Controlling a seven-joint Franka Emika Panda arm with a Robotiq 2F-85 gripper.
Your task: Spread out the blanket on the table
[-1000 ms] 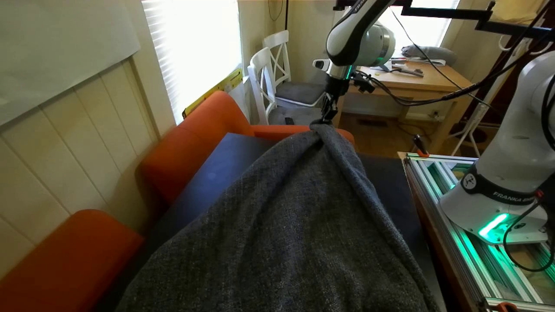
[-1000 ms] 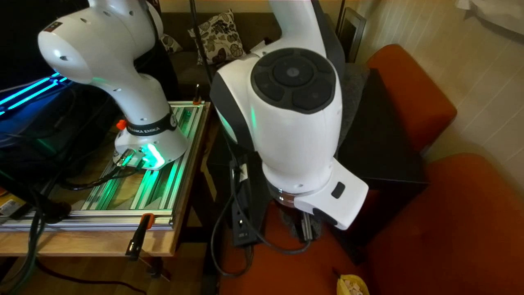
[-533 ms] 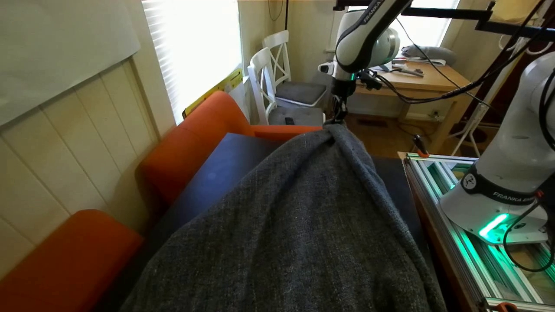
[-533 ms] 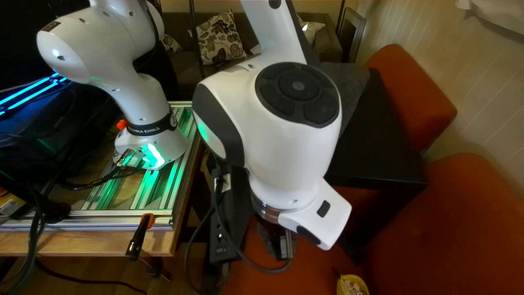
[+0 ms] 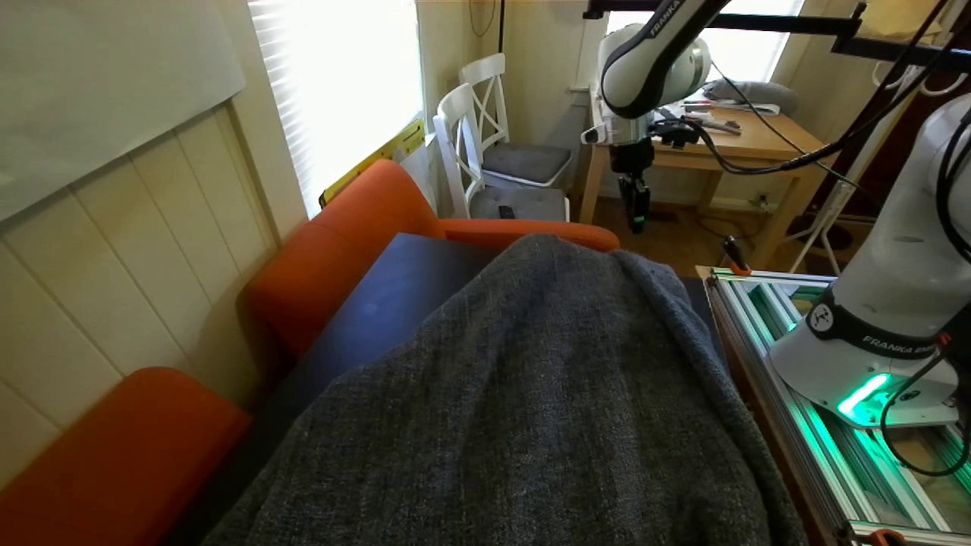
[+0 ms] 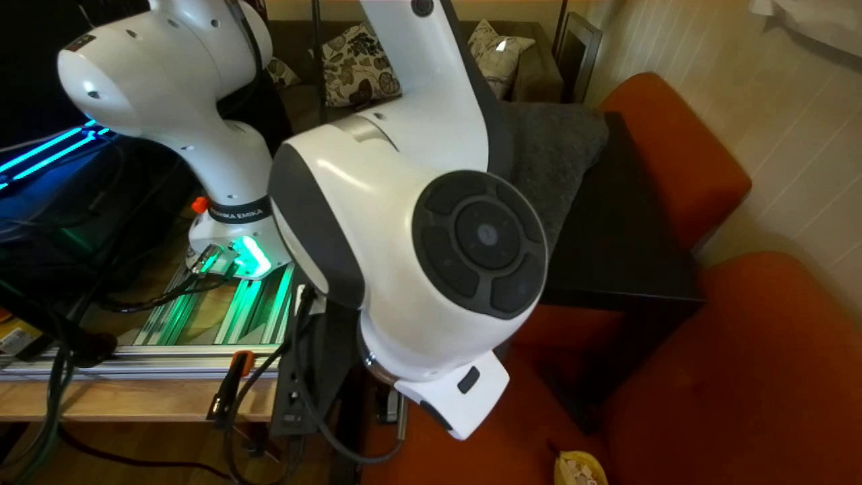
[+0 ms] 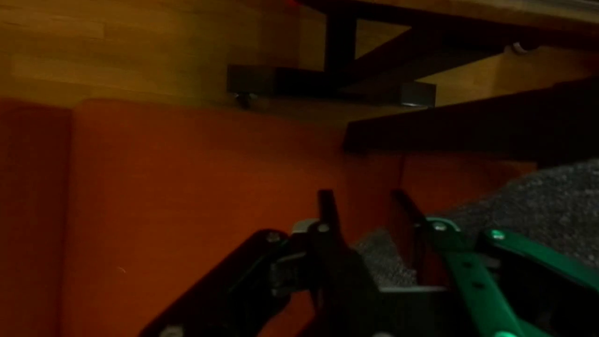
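The dark grey blanket covers much of the dark table with soft folds. Its far end droops over the table's far edge in an exterior view. In an exterior view, part of the blanket lies on the black tabletop, and the arm hides the rest. My gripper is just beyond the far end of the blanket, apart from it. In the wrist view the gripper is open with nothing held. A blanket corner shows behind the jaws, and more blanket is at the right.
Orange cushions border the table, with an orange seat below the gripper. The robot's metal-framed base stands beside the table. White chairs and a wooden desk stand behind. A yellow bowl sits on the seat.
The gripper has let go of the blanket's end and moved right in an exterior view, toward the robot base's side. The released end has dropped, and the blanket has shifted slightly the same way.
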